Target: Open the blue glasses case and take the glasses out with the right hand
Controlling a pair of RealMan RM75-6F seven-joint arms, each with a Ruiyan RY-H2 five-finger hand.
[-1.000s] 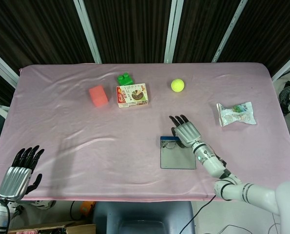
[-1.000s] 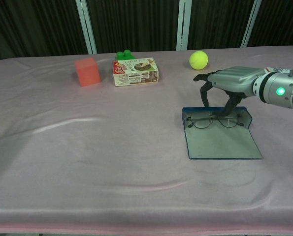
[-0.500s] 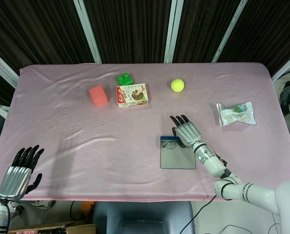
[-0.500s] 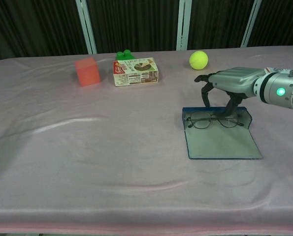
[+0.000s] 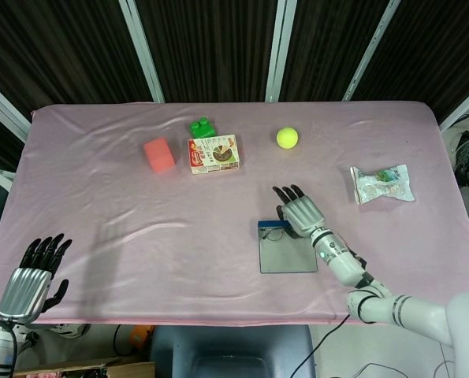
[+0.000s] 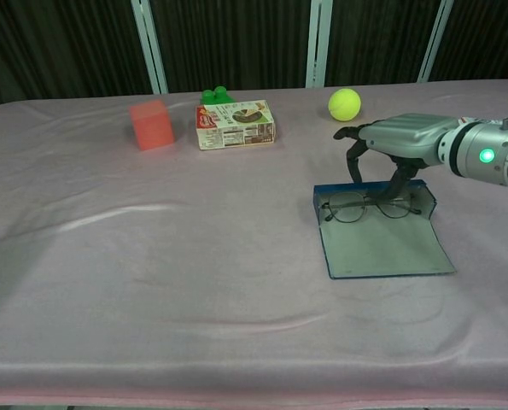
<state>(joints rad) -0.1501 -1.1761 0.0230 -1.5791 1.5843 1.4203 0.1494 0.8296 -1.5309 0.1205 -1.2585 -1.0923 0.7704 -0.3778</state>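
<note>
Half done: blue glasses case (image 6: 382,243) lies open on pink table (image 6: 151,256), glasses (image 6: 369,207) inside at its far wall. Right hand (image 6: 396,145) arched over them, fingers down, gripping the case's far wall. Next: pinch frame, lift clear. Left hand (image 5: 31,279) idle, unclenched.

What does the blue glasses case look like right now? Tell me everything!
The blue glasses case lies open on the pink tablecloth, near the table's right side. Its lid is folded flat toward the robot, showing a smooth grey-blue inside with thin blue edges. The shallow tray behind it holds thin-rimmed glasses, lenses facing the chest camera. The right hand arches over the tray, fingertips down at the glasses; thumb and fingers grip the case's far wall.
</note>
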